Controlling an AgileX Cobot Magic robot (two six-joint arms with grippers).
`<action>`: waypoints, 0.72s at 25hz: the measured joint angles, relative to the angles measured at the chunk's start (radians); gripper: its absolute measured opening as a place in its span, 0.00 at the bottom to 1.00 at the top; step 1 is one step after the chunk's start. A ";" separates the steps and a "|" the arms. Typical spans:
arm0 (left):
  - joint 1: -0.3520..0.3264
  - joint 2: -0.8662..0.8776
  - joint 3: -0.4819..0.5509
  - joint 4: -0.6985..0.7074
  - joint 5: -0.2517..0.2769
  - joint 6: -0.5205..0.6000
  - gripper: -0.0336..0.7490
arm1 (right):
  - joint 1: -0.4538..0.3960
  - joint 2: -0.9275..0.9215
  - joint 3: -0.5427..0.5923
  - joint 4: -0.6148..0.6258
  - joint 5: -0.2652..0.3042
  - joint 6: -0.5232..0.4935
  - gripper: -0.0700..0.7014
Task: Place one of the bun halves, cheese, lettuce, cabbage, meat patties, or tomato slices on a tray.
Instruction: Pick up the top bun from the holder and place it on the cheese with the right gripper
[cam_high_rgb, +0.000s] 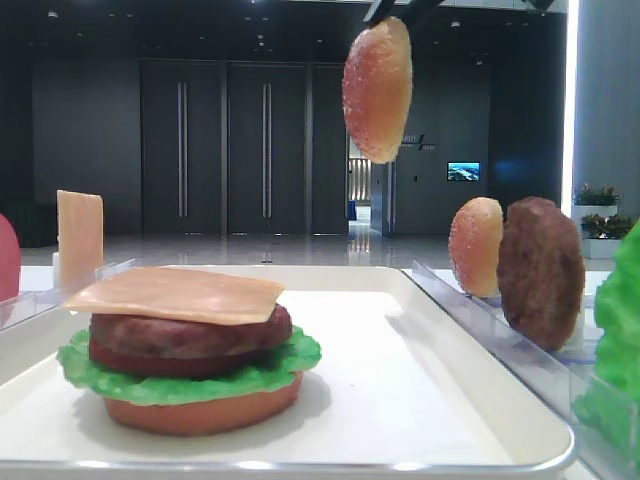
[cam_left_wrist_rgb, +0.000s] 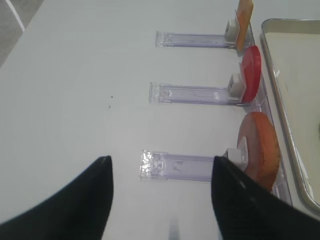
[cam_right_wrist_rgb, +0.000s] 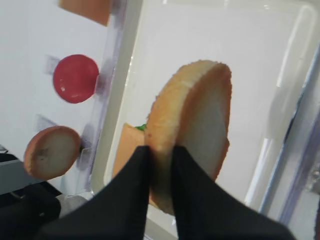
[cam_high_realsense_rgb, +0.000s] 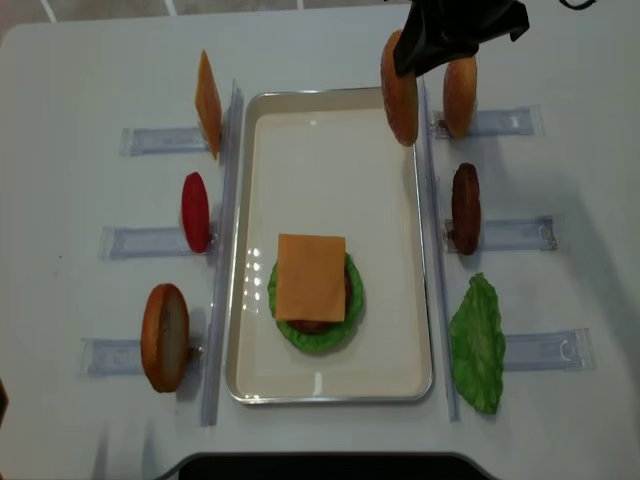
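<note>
Beside tray (cam_high_realsense_rgb: 240, 300): racks (cam_high_realsense_rgb: 150, 140) | cheese (cam_high_realsense_rgb: 208, 103) | tomato slice (cam_high_realsense_rgb: 195, 212) | lettuce (cam_high_realsense_rgb: 478, 345)

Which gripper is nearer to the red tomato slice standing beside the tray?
Left. The left gripper hovers open over the table beside the tomato slice. The right gripper holds a bun half above the tray.

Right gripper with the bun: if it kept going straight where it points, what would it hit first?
Probably the cheese slice topping the stacked burger on the white tray; the bun top it holds would touch before the jaws, though depth is unclear.

Tomato slice (cam_high_rgb: 8, 258) cut by frame edge
</note>
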 joint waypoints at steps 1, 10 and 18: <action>0.000 0.000 0.000 0.000 0.000 0.000 0.64 | 0.003 -0.018 0.029 0.029 -0.012 -0.026 0.22; 0.000 0.000 0.000 0.000 0.000 0.000 0.64 | 0.023 -0.205 0.338 0.246 -0.150 -0.173 0.22; 0.000 0.000 0.000 0.000 0.000 0.000 0.64 | 0.037 -0.310 0.546 0.447 -0.223 -0.310 0.22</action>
